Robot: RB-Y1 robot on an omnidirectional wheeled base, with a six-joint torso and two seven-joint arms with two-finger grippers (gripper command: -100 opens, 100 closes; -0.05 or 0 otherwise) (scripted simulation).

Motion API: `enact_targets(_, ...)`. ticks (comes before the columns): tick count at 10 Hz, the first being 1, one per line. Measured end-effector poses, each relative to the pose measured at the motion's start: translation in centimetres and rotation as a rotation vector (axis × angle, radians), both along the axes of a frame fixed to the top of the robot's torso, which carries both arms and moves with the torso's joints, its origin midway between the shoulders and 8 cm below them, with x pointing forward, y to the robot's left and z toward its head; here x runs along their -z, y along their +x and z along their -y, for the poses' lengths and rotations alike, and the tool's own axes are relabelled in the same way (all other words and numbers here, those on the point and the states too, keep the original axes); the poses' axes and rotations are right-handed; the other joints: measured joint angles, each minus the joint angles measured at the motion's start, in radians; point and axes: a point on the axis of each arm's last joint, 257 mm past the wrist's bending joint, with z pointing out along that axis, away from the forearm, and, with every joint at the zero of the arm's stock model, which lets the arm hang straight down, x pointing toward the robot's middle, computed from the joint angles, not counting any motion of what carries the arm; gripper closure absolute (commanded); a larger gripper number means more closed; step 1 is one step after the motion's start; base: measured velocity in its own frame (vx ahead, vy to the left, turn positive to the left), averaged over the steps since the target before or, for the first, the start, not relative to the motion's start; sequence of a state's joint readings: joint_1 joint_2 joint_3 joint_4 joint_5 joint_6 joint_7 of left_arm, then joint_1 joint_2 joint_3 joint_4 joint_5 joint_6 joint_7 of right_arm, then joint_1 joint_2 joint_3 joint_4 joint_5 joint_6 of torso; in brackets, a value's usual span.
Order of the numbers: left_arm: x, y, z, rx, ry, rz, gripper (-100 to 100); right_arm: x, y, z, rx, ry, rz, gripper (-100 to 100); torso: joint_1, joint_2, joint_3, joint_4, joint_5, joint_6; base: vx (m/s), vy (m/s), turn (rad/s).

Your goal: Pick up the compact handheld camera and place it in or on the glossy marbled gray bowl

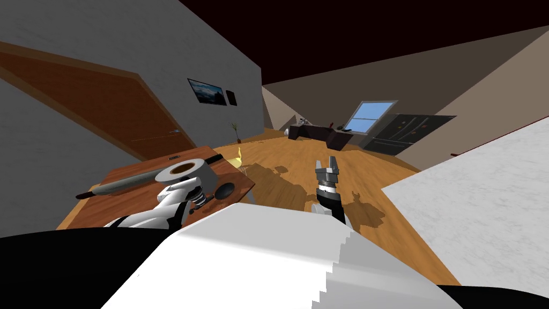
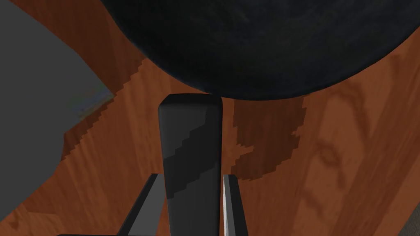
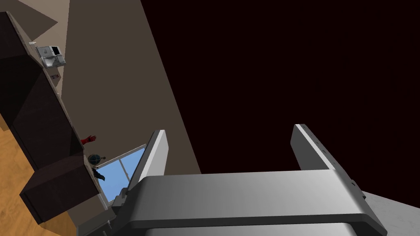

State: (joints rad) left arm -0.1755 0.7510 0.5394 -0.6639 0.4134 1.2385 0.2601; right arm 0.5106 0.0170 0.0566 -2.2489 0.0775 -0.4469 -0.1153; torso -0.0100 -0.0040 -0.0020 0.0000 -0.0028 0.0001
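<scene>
Currently left gripper (image 2: 192,177) clamps the camera (image 2: 190,131), a dark flat slab with rounded corners, over the wood-grain table (image 2: 348,164). Its end sits just beside the dark, faintly mottled bowl (image 2: 254,45), rim cut off. Right gripper (image 3: 230,130) spread, empty.

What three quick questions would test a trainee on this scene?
1. True or false: the left gripper is shut on the camera.
2. The dark bowl sits on: A) the wooden table, B) a chair, C) a sink.
3. Fill in: the fingers of the right gripper stand ____ (open or shut).

Key: 1 true; 2 A; 3 open.
</scene>
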Motion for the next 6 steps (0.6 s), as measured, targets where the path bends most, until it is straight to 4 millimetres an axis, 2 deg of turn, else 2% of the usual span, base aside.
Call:
enact_targets(2,-1.2,0.6,-1.1,-0.003,0.018,0.008,100,0.0,0.0,0.0,0.000,0.000,0.000,0,0.001,-0.001,0.000,0.000,0.000,0.001,0.088,-0.140,-0.058)
enact_targets(4,-2.9,1.6,-2.3,-0.009,0.041,0.020,100,0.0,0.0,0.0,0.000,0.000,0.000,0,-0.003,-0.005,-0.002,0.000,0.000,0.002,0.093,-0.194,-0.047)
enact_targets(6,-4.6,2.2,-3.6,-0.013,0.066,0.034,100,0.0,0.0,0.0,0.000,0.000,0.000,0,-0.003,-0.001,0.000,0.000,-0.001,0.001,0.055,-0.141,-0.017)
